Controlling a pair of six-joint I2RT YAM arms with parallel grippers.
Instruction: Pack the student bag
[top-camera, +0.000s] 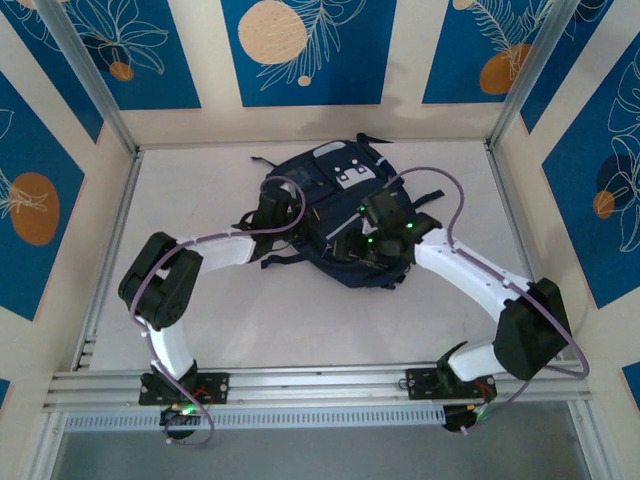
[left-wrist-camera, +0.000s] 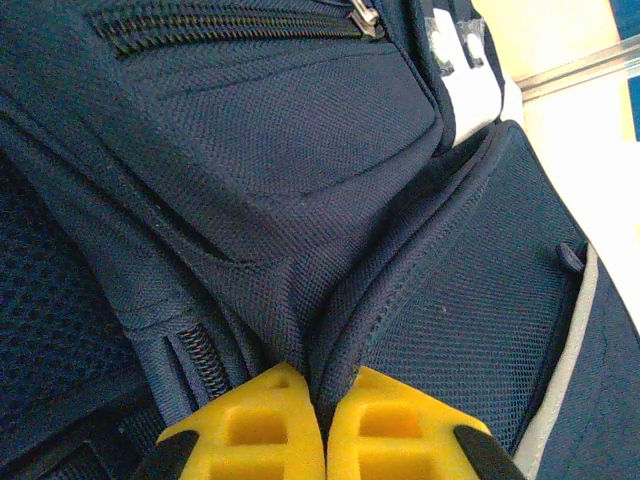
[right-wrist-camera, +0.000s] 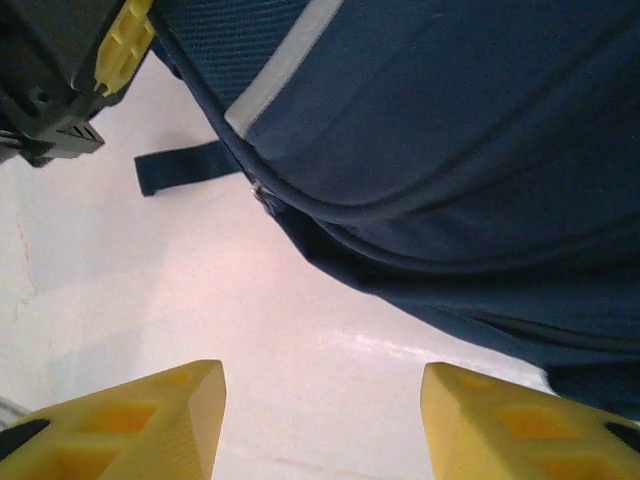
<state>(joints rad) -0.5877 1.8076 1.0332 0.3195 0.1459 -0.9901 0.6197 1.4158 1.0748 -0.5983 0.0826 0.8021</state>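
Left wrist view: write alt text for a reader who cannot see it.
The left pincer is shut on a fold of the student bag, its yellow fingers pressed together at the bottom edge with navy woven fabric gathered between them. A zipper runs across the top, and a strip of pale table shows at the right.

From above, my right arm (top-camera: 440, 255) hides the student bag's (top-camera: 320, 185) near end; my left fingers (left-wrist-camera: 250, 425) are cut off at the left wrist view's bottom edge.
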